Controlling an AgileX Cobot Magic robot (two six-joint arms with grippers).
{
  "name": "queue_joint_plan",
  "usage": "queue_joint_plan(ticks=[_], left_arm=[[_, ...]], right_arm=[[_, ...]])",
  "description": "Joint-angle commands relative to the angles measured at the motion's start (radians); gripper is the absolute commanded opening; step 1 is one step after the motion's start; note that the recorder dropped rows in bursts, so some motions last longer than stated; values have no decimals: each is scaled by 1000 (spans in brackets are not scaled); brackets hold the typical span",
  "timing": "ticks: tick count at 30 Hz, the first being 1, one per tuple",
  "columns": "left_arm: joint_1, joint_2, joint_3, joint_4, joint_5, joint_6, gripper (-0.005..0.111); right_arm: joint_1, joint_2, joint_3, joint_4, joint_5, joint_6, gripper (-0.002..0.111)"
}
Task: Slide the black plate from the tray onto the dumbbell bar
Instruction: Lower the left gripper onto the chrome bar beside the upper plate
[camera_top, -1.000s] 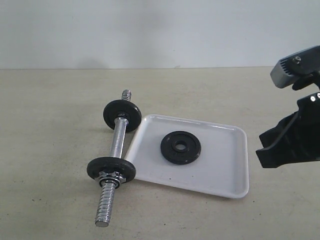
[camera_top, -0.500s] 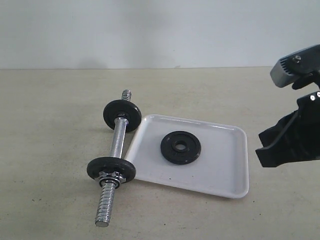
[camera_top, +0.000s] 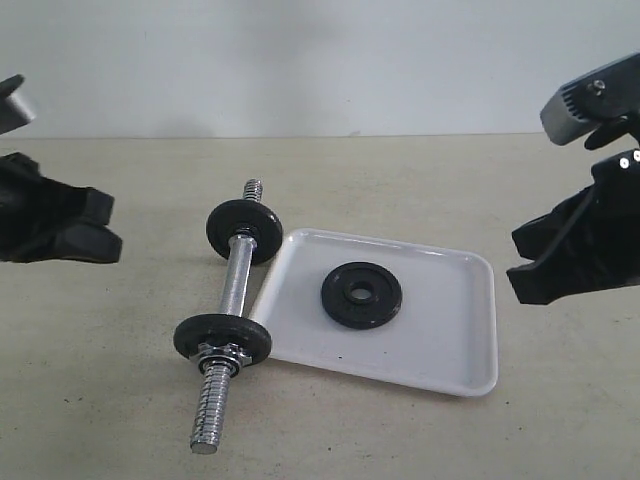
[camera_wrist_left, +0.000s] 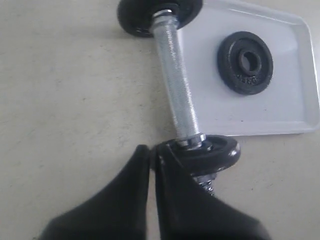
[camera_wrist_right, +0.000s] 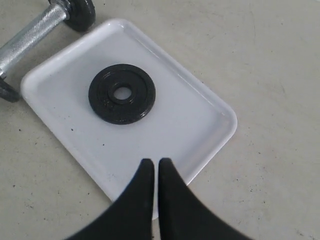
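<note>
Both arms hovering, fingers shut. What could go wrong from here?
1. Plate lies flat in the tray; right fingers are shut, and pinching so low a disc may just skid it.
2. Bar rests loose on two mounted discs; it could roll when the plate is pushed on.

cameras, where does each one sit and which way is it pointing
Exterior view: off the arms, looking across and slightly down over the table toward a pale wall; left gripper and right gripper show at its side edges.
Left wrist view: on the left arm, looking down past its shut gripper at the dumbbell bar.
Right wrist view: on the right arm, looking down past its shut gripper at the tray.
Shared: both wrist views show the black plate in the tray.
</note>
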Motion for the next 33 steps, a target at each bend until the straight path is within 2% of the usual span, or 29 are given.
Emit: queue_joint_plan(ticks=[1, 4, 8, 12, 16, 23, 33], left_arm=[[-107, 101, -107, -6, -31, 6, 4], [-164, 160, -190, 91, -40, -46, 4], [-212, 224, -287, 294, -50, -257, 4], [-241, 275, -364, 484, -11, -442, 4], [-274, 344, -410, 580, 58, -542, 4], [-310, 440, -412, 606, 37, -613, 4], [-321, 444, -416, 608, -15, -631, 4]], right_arm=[[0, 51, -60, 0, 79, -12, 0], [0, 124, -126, -2, 220, -25, 0], [0, 225, -204, -2, 390, -30, 0], [0, 314, -271, 0, 439, -48, 0], [0, 397, -325, 5, 458, -48, 0], [0, 446, -346, 34, 459, -48, 0], [0, 445, -346, 37, 489, -48, 0]])
